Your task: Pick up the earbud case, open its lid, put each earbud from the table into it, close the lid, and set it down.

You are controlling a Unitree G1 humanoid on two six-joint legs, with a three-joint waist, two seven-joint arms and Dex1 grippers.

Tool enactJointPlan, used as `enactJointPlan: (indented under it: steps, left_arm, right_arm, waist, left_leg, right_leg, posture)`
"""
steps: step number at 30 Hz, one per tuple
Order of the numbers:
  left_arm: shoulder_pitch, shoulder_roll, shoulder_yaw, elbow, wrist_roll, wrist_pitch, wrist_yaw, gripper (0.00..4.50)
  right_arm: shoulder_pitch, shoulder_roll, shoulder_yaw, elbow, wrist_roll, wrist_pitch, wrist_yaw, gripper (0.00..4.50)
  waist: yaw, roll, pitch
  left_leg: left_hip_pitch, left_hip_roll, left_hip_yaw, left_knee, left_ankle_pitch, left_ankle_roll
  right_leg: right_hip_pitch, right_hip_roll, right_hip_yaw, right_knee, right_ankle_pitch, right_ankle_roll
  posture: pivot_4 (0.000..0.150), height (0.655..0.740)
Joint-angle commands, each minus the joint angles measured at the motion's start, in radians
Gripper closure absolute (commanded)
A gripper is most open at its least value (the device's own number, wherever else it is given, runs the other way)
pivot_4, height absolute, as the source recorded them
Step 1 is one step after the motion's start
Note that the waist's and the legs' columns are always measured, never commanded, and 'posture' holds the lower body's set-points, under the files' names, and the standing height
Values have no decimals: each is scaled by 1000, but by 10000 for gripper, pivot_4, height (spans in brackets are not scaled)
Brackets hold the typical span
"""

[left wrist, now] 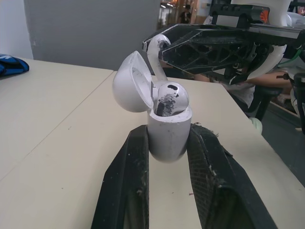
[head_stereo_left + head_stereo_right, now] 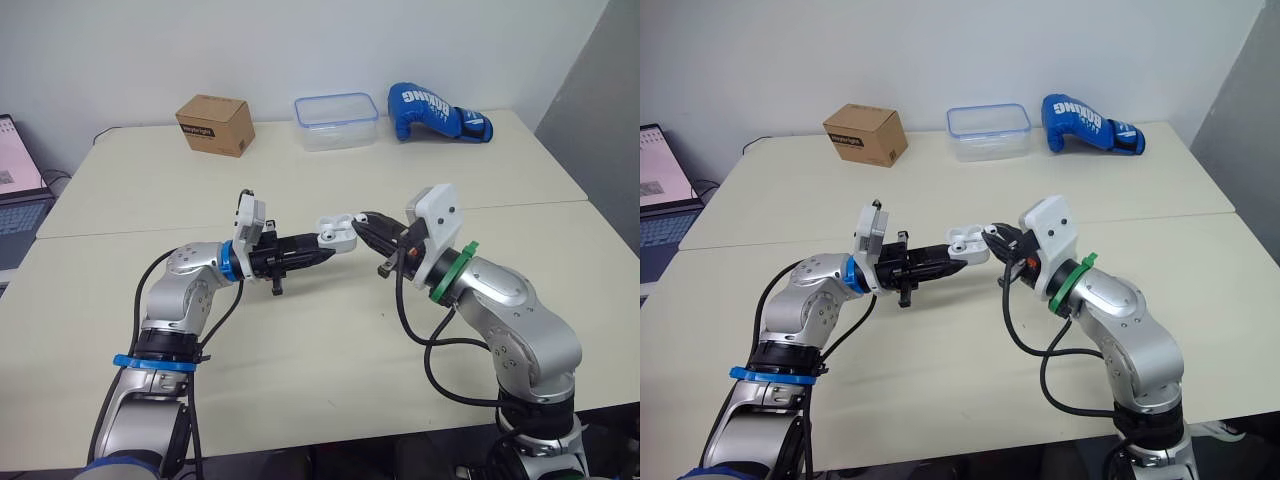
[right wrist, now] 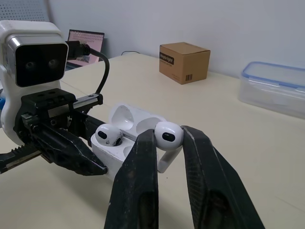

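Setting: an office or lab test room. Indicators: plain cream tables (image 2: 300, 360) butted together against a bare white wall (image 2: 150, 50). An open laptop (image 2: 18, 195) stands at the left edge. A cardboard box (image 2: 214, 124), a clear lidded plastic container (image 2: 336, 121) and a blue boxing glove (image 2: 435, 113) sit along the far side.

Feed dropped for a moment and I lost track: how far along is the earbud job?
Done: the left hand holds the earbud case, lid open, one earbud seated inside. In hand: the right hand grips the second earbud close to the open case, not yet seated. Left: seat it, close the lid, set the case on the table.
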Motion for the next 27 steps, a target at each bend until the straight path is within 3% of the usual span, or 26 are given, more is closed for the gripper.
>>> enactJointPlan:
  steps: [1,27]
  left_arm:
    - [-28,-2,0,-6,2,-12,-11,37247]
    - [-44,-23,11,-6,5,-4,-1,37247]
  right_arm:
    - [-35,10,15,-24,39,-10,-13,41092]
    - [-57,-63,72,-7,54,7,-83,41092]
  waist:
    - [0,0,0]
    - [-2,0,0]
  left_leg:
    - [0,0,0,0,0,0]
    - [0,0,0,0,0,0]
  right_leg:
    - [0,0,0,0,0,0]
    - [0,0,0,0,0,0]
  posture:
    - [1500,7307]
    - [1500,7307]
